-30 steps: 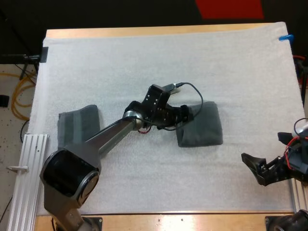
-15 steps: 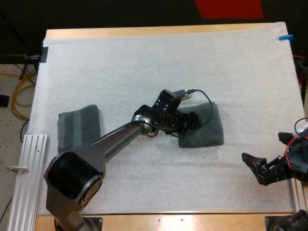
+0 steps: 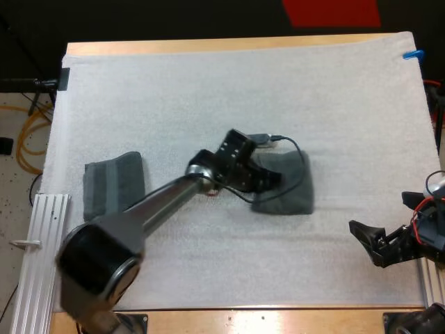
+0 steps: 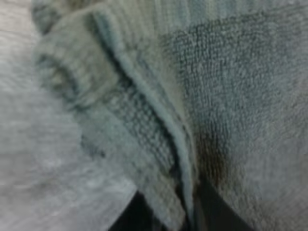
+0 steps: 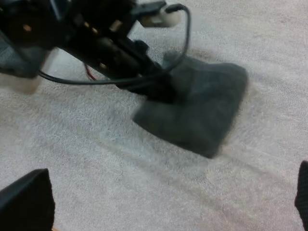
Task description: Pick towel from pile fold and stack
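**Take the Folded Towel to the Stack**

The towel (image 3: 286,193) is dark grey-green and folded up small. It lies on the white mat (image 3: 208,97) that covers the wooden desk (image 3: 208,46), a little right of the middle of the high view. The left fingers (image 3: 270,179) are at its left edge. The close look from the left wrist shows them pinching that edge, with the thick folded layers squeezed between the two dark tips. The long left arm (image 3: 163,205) reaches in from the lower left corner of the frame.

The folded stack (image 3: 115,186) sits at the left side of the frame, well apart from the towel. I think the job now is to bring the towel over to it.

To do this well, hold tight so no layer slips out of the pinch. Lift the edge only a little, or the fold may fall open. Go slowly to the left across the bare mat. Line the towel up with the stack before letting go, so the edges match. Lay it down flat on top. Then spread the fingers and pull straight back, so the top layer is not dragged along.

The right fingers (image 3: 365,234) are at the lower right of the frame. They are spread wide with nothing between them, far from the towel. That is a good place for them, out of the way.
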Robot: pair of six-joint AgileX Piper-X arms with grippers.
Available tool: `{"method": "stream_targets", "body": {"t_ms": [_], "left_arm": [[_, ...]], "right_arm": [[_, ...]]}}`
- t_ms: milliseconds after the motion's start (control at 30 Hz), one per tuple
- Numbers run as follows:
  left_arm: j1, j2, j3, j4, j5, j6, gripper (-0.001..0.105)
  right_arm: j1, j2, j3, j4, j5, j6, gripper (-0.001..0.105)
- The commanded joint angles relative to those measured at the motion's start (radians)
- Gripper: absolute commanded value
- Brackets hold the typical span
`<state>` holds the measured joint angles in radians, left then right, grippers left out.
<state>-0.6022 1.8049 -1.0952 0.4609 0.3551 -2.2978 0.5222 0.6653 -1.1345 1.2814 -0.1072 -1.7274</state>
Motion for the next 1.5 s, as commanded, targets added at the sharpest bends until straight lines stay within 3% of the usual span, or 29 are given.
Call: {"method": "stream_targets", "body": {"t_ms": [0, 133, 233, 433, 667, 833, 1333, 1467], "left_arm": [[0.028, -0.056, -0.005, 0.052, -0.043, 0.09, 0.0], [0.177, -0.156, -0.005, 0.268, -0.04, 0.3, 0.0], [0.29, -0.221, -0.005, 0.4, -0.088, 0.422, 0.0], [0.527, -0.311, -0.005, 0.511, -0.203, 0.594, 0.0], [0.696, -0.324, -0.02, 0.568, -0.206, 0.658, 0.0], [0.732, -0.324, -0.022, 0.577, -0.212, 0.68, 0.0], [0.804, -0.324, -0.025, 0.577, -0.352, 0.685, 0.0], [0.848, -0.324, -0.025, 0.579, -0.355, 0.687, 0.0]], "right_arm": [[-0.002, 0.002, -0.008, 0.003, 0.0, 0.004, 0.1], [-0.002, 0.002, -0.008, 0.003, 0.0, 0.004, 0.1], [-0.002, 0.002, -0.008, 0.003, 0.0, 0.004, 0.1], [-0.002, 0.002, -0.008, -0.001, 0.0, -0.004, 0.1], [-0.002, 0.002, -0.008, -0.02, 0.0, -0.003, 0.1], [-0.002, 0.002, -0.008, -0.024, 0.0, -0.003, 0.1], [-0.002, 0.002, -0.008, -0.024, -0.001, 0.003, 0.1], [-0.002, 0.002, -0.008, -0.024, -0.001, 0.003, 0.1]]}}
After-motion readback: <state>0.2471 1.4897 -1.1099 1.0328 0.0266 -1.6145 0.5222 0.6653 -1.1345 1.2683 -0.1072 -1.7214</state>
